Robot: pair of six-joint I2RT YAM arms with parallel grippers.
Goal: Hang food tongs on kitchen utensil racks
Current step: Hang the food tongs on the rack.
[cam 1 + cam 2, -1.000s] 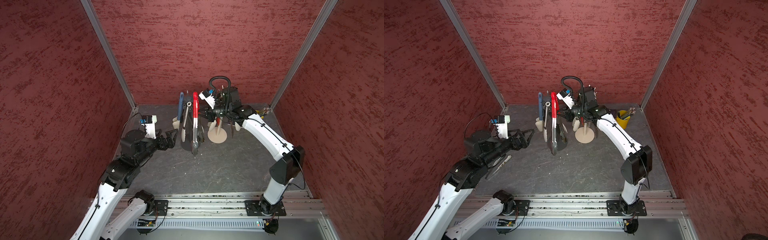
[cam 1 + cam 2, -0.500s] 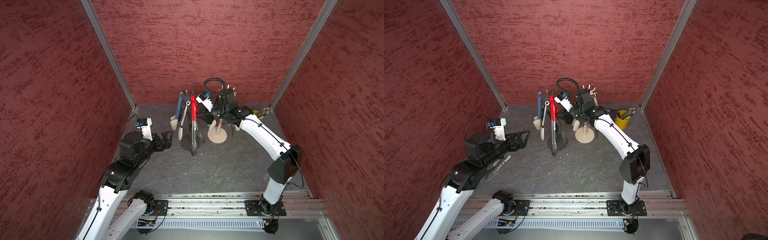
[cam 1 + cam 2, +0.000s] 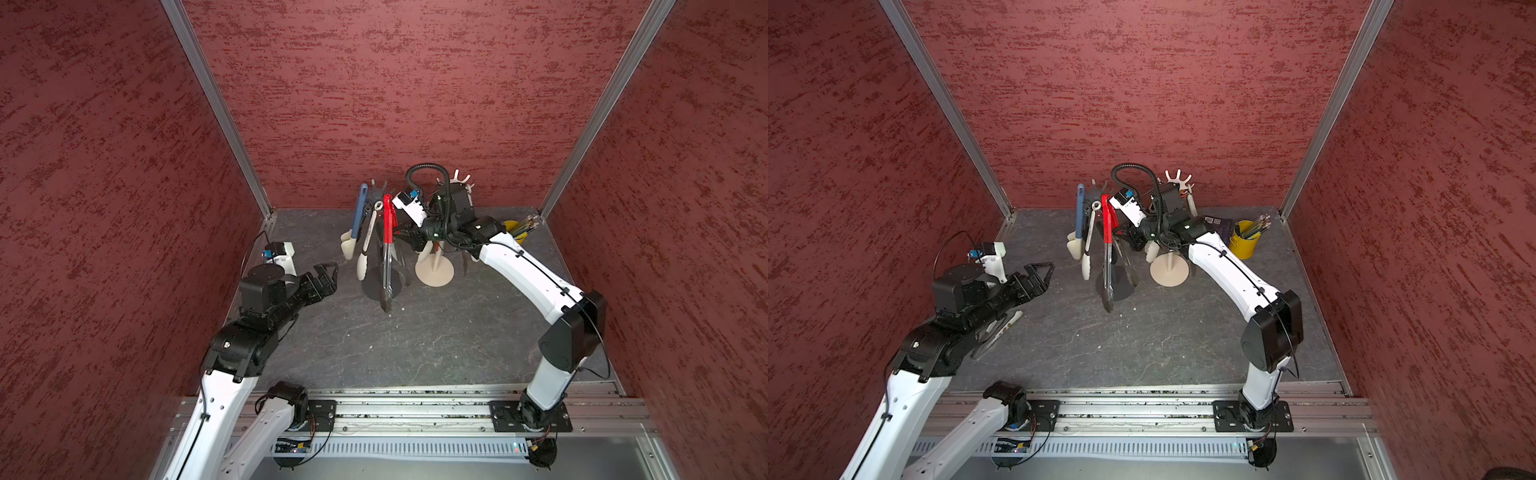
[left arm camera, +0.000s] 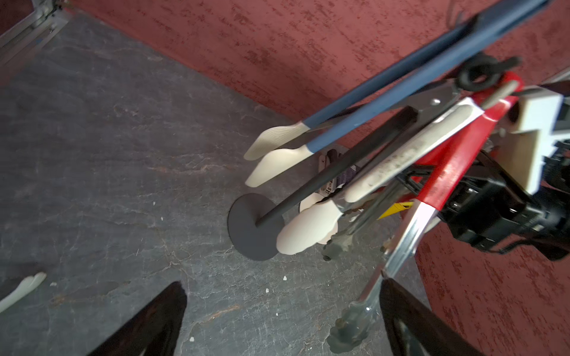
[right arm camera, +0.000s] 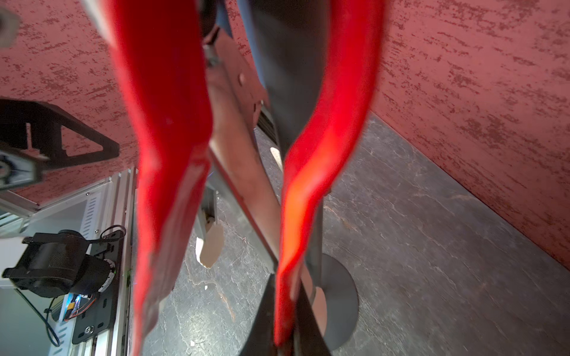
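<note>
**Gripping the red tongs (image 3: 387,226) beside the dark grey rack (image 3: 371,286)**

From my console the red walls fill most of both top views, around the grey desk; the right arm (image 3: 528,270) arches over it to the racks at the back, and the left arm (image 3: 257,316) reaches in from the near side. The dark grey rack stands upright on its round base; the cream-white rack (image 3: 1169,270) stands just beside it, on the right arm's side. From the dark rack's hooks hang the blue tongs (image 3: 1079,212) and a cream-white pair (image 3: 1087,253), tips down; the red tongs hang among them, tips toward the desk; whether their top sits on a hook I cannot tell. My right wrist view shows the right fingers (image 5: 311,336) clenched on one red arm of those tongs; the left fingers (image 4: 148,326) are spread wide, gripping nothing, hovering well above the desk, to the left of the dark rack. Another cream-white pair (image 3: 1005,328) lies flat on the desk under the left arm; a yellow cup (image 3: 1245,245) of pencils sits near the cream-white rack, by the back wall.
</note>
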